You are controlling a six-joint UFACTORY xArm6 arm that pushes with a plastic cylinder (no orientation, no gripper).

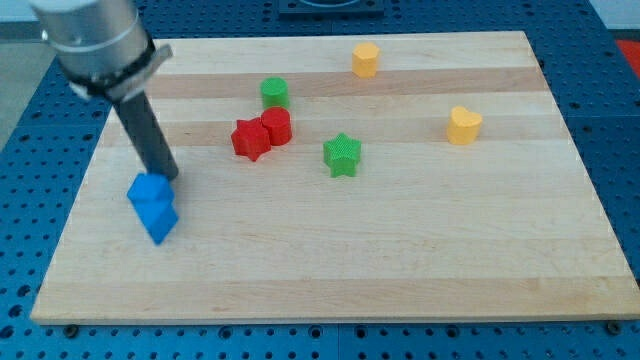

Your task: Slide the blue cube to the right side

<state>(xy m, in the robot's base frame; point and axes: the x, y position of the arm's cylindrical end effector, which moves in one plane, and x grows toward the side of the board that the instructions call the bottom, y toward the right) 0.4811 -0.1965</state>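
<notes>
Resting at the desk's (330,280) left edge, the blue cube (152,206) is met by my tip (170,178) at its upper-right corner. No pincer is fitted; nothing is held. A left-side contact is judged necessary.

Pale wooden board (400,260) with faint lighter and darker lengthwise bands, set on a blue perforated table (620,120). Blue cube (150,190) and a second blue block (160,222); red star (250,139), red cylinder (277,126); green cylinder (274,92), green star (342,155). Two yellow blocks: hexagonal (365,59), heart-shaped (464,125); rod dark grey-black down to my tip (170,177).
</notes>
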